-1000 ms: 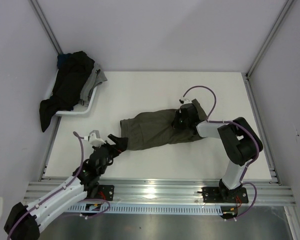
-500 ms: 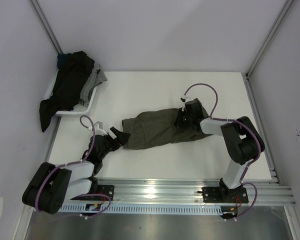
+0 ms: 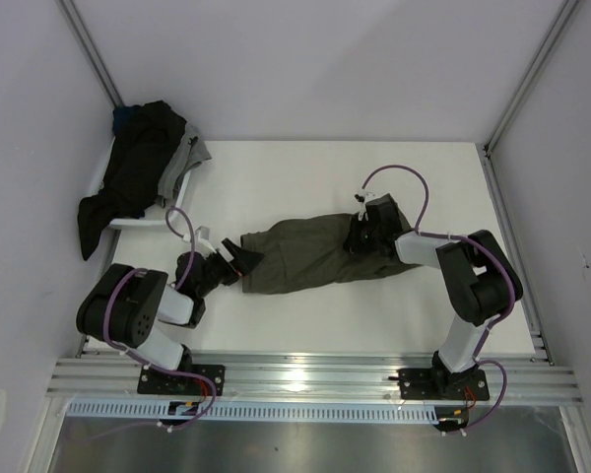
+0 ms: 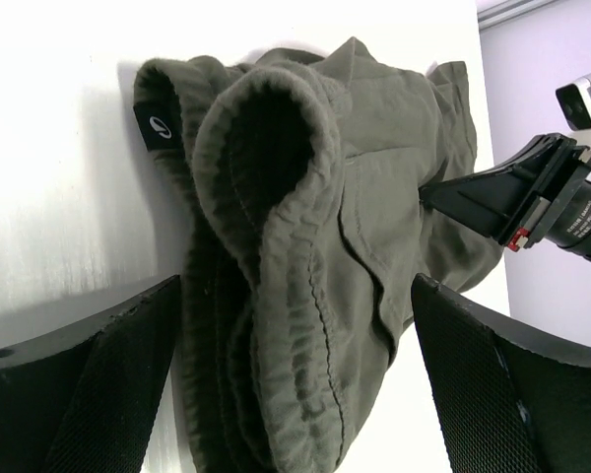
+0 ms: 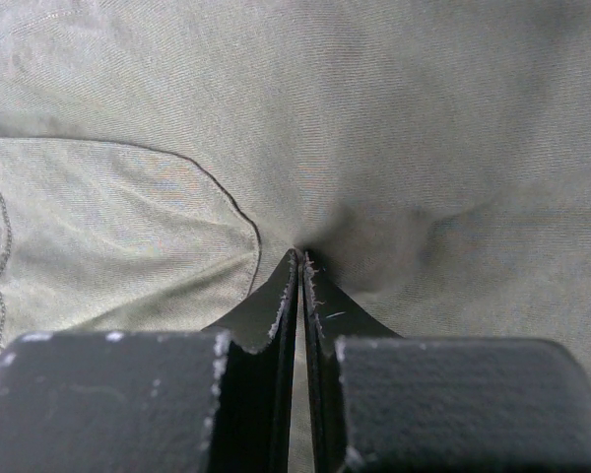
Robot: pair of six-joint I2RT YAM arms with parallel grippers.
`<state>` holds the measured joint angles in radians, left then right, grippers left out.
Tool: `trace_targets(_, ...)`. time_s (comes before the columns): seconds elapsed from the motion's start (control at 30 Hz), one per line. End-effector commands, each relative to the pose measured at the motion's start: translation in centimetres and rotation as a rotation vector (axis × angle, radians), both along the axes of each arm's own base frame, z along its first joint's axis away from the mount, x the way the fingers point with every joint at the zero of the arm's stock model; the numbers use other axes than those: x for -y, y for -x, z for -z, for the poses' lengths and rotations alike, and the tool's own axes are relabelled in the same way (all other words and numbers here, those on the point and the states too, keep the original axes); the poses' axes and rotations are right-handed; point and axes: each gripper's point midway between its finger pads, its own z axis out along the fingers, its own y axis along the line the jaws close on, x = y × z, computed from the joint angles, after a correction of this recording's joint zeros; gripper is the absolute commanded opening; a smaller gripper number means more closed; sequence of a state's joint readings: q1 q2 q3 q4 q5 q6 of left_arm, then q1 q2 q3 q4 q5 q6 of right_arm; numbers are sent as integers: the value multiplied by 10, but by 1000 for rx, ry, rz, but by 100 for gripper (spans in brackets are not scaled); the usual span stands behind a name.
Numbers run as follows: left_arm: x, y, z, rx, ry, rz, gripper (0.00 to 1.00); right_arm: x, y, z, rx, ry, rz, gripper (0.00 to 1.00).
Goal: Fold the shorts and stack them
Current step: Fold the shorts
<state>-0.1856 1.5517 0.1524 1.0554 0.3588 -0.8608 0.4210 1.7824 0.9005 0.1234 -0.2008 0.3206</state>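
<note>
Ok, quick status from my end. The olive shorts [image 3: 305,254] lie bunched in a long strip across the middle of the table [image 3: 305,177], waistband end toward the L side, leg end toward the R. The L gripper [image 3: 238,258] sits low at the waistband end. On the L wrist cam its fingers [image 4: 89,374] are spread wide w/ the gathered waistband between them, and neither pad is on the cloth as far as I can see, so nothing is grasped. A small black tag [image 4: 156,126] shows on the waistband's outer edge.

The R gripper [image 3: 358,236] is down on the far end of the same pair. On the R wrist cam its fingers [image 5: 266,315] are pressed together w/ only a sliver between, and the fabric puckers right at the tips, so it looks like a thin fold is nipped there.

The black shorts [image 3: 133,172] are heaped in the white basket [image 3: 177,209] at the far L corner, one part hanging over its rim, well apart from both arms.
</note>
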Motion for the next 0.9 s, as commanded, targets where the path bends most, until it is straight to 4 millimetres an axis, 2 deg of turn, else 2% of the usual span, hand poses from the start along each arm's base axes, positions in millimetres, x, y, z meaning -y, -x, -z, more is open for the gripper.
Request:
trace_targets(0.0, -15, 10, 35, -108, -83, -25, 99, -6, -10, -24, 57, -25, -28, 6)
trace_targets(0.3, -18, -14, 36, -96, -122, -44, 99, -15, -9, -19, 38, -65, -56, 6)
trace_targets(0.5, -9, -17, 43, -112, -161, -8, 95, -18, -9, -20, 40, -76, -60, 6)
trace_targets(0.6, -4, -15, 48, -121, -162, 9, 81, -17, -8, -20, 39, -74, -59, 6)
trace_targets(0.63, -3, -15, 49, -124, -157, 15, 71, -18, -7, -20, 39, -74, -60, 6)
trace_targets(0.73, -1, -16, 54, -137, -154, 21, 54, -17, -7, -19, 36, -75, -58, 6)
trace_targets(0.77, -1, -13, 60, -163, -158, 31, 51, -18, -6, -19, 35, -78, -58, 6)
trace_targets(0.87, 0, -18, 53, -151, -161, 30, 36, -19, -5, -17, 35, -70, -48, 5)
